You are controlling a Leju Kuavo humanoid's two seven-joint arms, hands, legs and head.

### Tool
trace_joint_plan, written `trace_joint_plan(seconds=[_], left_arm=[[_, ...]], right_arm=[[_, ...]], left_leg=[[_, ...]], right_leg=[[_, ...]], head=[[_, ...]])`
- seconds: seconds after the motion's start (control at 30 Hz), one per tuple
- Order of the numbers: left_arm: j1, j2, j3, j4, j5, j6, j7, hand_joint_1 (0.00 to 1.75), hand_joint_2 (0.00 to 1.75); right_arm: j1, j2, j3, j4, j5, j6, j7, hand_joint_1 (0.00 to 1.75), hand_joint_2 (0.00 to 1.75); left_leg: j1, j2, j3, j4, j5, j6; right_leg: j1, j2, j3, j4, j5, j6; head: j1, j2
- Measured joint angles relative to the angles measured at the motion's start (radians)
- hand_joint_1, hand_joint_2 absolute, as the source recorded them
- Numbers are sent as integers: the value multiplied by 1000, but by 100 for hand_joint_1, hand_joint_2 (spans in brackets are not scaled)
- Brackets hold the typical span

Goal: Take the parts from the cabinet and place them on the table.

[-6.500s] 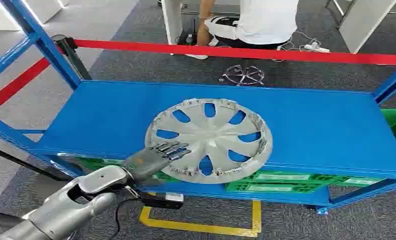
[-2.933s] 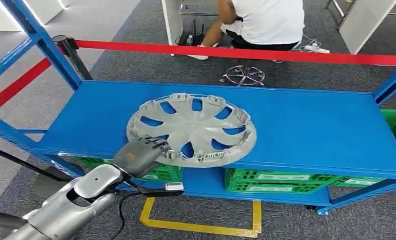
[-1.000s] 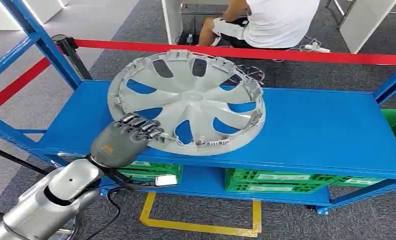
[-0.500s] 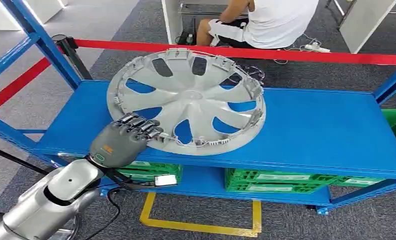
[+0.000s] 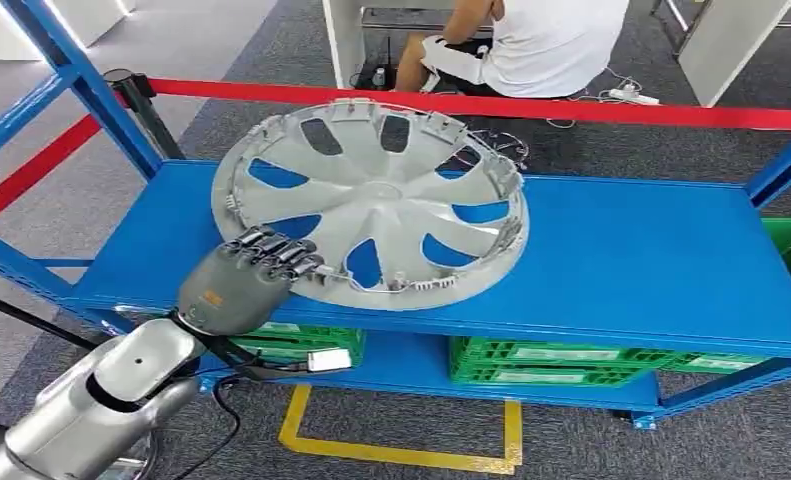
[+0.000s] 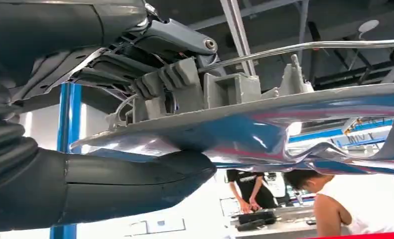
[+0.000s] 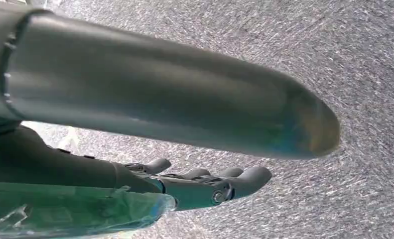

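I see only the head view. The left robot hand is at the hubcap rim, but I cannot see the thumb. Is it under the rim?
Observer: Yes. In the left wrist view the thumb of the left robot hand lies under the hubcap rim, with the fingers above it.
Operator: Thank you. And the right robot hand?
Observer: The right wrist view shows the right robot hand over grey carpet, fingers apart, holding nothing.
Operator: Is there anything on the hubcap beside the fingers?
Observer: A wire ring runs past grey clips on the rim.
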Motion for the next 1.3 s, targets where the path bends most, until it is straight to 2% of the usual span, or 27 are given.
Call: trace_joint_plan(seconds=[0.17, 0.3, 0.4, 0.43, 0.47, 0.5, 0.53, 0.57, 0.6, 0.63, 0.67, 0.7, 0.77, 0.8, 0.83, 0.87, 0.9, 0.93, 1.0, 1.03, 1.1, 1.13, 1.17, 1.2, 1.23, 1.27, 1.3], left_arm=[[9, 10, 2, -5, 8, -6, -1, 175, 175], [11, 14, 2, -6, 8, -7, -1, 175, 175], [11, 16, 2, -7, 8, -7, -1, 175, 175], [11, 16, 3, -10, 8, -7, -1, 175, 175], [12, 16, 4, -14, 8, -7, -1, 175, 175], [9, 16, 4, -15, 8, -7, -2, 175, 175], [10, 16, 5, -15, 8, -8, -2, 175, 175], [12, 16, 5, -15, 8, -8, -2, 175, 175], [13, 16, 5, -15, 8, -8, -2, 175, 175], [13, 16, 5, -15, 8, -8, -2, 175, 175], [15, 16, 5, -15, 8, -9, -2, 175, 175], [16, 16, 5, -15, 8, -11, -2, 175, 175], [16, 16, 5, -15, 8, -14, -2, 175, 175], [16, 17, 5, -15, 8, -16, -2, 175, 175], [14, 18, 6, -16, 8, -19, -2, 175, 175], [14, 18, 6, -19, 8, -20, -4, 175, 175], [15, 19, 6, -19, 7, -21, -5, 175, 175], [15, 21, 6, -19, 8, -23, -5, 175, 175], [15, 23, 6, -19, 8, -27, -7, 175, 175], [15, 24, 6, -19, 10, -29, -8, 175, 175], [16, 25, 6, -19, 12, -37, -8, 175, 175], [16, 25, 6, -19, 14, -41, -8, 175, 175], [17, 25, 6, -19, 15, -43, -8, 175, 175], [17, 25, 6, -19, 15, -44, -8, 175, 175], [16, 25, 6, -19, 15, -45, -8, 175, 175], [16, 25, 6, -19, 15, -45, -8, 175, 175], [13, 25, 6, -20, 15, -45, -8, 175, 175]], right_arm=[[0, 1, 0, 0, 1, 1, 0, 0, 0], [0, 2, 0, 0, 2, 2, 0, 0, 0], [0, 2, 0, 0, 2, 3, 0, 0, 0], [-1, 2, 1, 0, 2, 3, 0, 0, 0], [-1, 2, 1, 0, 2, 3, 0, 0, 0], [0, 2, 1, 0, 2, 3, 0, 0, 0], [-2, 2, 1, -1, 2, 2, 0, 0, 0], [-1, 2, 1, -1, 2, 3, 1, 0, 0], [0, 2, 2, -1, 2, 3, 1, 0, 0], [1, 2, 2, -1, 2, 3, 1, 0, 0], [1, 2, 3, -2, 2, 3, 1, 0, 0], [1, 2, 3, -2, 2, 3, 1, 0, 0], [-1, 2, 4, -2, 2, 3, 1, 0, 0], [-3, 9, 4, -4, 3, 4, 2, 0, 0], [-4, 9, 4, -4, 5, 5, 1, 0, 0], [-6, 8, 4, -4, 5, 5, 2, 0, 0], [-6, 8, 4, -4, 5, 5, 2, 0, 0], [-4, 8, 5, -5, 5, 7, 2, 0, 0], [-3, 8, 5, -4, 5, 7, 2, 0, 0], [-3, 8, 5, -4, 5, 7, 2, 0, 0], [-3, 8, 5, -4, 6, 8, 2, 0, 0], [-3, 8, 5, -4, 8, 10, 5, 0, 0], [-3, 8, 5, -4, 8, 11, 5, 0, 0], [-4, 8, 5, -4, 8, 11, 5, 0, 0], [-5, 8, 5, -4, 8, 11, 5, 0, 0], [-6, 8, 5, -4, 8, 12, 5, 0, 0], [-6, 8, 5, -5, 8, 12, 5, 0, 0]], left_leg=[[-3, 0, -1, 3, -1, 3], [-6, 0, -4, 9, -3, 8], [-10, 0, -9, 11, -1, 18], [-7, 0, -9, 0, 6, 25], [5, 3, 1, -13, 17, 29], [6, 4, 1, -16, 18, 32], [8, 5, 1, -16, 19, 32], [8, 6, 1, -16, 18, 32], [9, 6, 1, -16, 18, 32], [9, 6, 2, -14, 17, 32], [12, 6, 4, -14, 15, 29], [16, 5, 8, -11, 12, 24], [26, 3, 14, 5, -7, 5], [22, 2, 5, 15, -16, -5], [19, 0, -9, 38, -21, -12], [17, 0, -17, 37, -17, -16], [17, 0, -22, 36, -14, -19], [18, 0, -24, 36, -16, -20], [19, 3, -38, 65, -51, -28], [18, 3, -64, 123, -88, -29], [18, 3, -135, 287, -168, -31], [17, 3, -162, 347, -184, -28], [16, 3, -163, 352, -174, -24], [14, 3, -143, 316, -142, -17], [12, 3, -107, 246, -104, -10], [8, 3, -56, 153, -65, 0], [2, 3, -8, 74, -49, 11]], right_leg=[[-3, 0, 0, 0, 1, 1], [-5, 0, 0, 0, 3, 7], [-9, 0, 1, -8, 9, 17], [-7, 1, 3, -12, 12, 23], [-6, -1, -10, -9, 6, 24], [-2, -5, -21, 20, -15, 28], [-4, -6, -51, 86, -50, 32], [-7, -7, -95, 182, -90, 37], [-9, -7, -134, 256, -113, 41], [-11, -7, -159, 299, -118, 45], [-14, -8, -160, 292, -99, 49], [-18, -9, -136, 238, -57, 54], [-27, -12, -54, 62, 39, 66], [-23, -7, -42, 50, 12, 75], [-28, -2, -33, 27, 7, 56], [-27, -1, -47, 43, 8, 44], [-25, 0, -54, 50, 7, 41], [-25, 1, -62, 55, 7, 37], [-27, 0, -67, 52, 7, 17], [-26, 0, -69, 51, 10, 12], [-20, -2, -75, 50, 14, 5], [-17, -2, -78, 50, 18, 0], [-14, -2, -82, 50, 22, -4], [-11, -2, -86, 50, 28, -8], [-9, -2, -91, 49, 34, -9], [-8, -1, -96, 49, 41, -7], [-8, -1, -99, 49, 49, -4]], head=[[0, 0], [0, 0], [-1, 0], [-2, 0], [0, 0], [4, 0], [9, 0], [9, 0], [10, 0], [10, 0], [9, 0], [9, 0], [10, 0], [17, 0], [24, 0], [15, 0], [10, 0], [13, 0], [7, 0], [4, 0], [3, 0], [3, 0], [4, 0], [3, 0], [4, 0], [3, 0], [3, 0]])
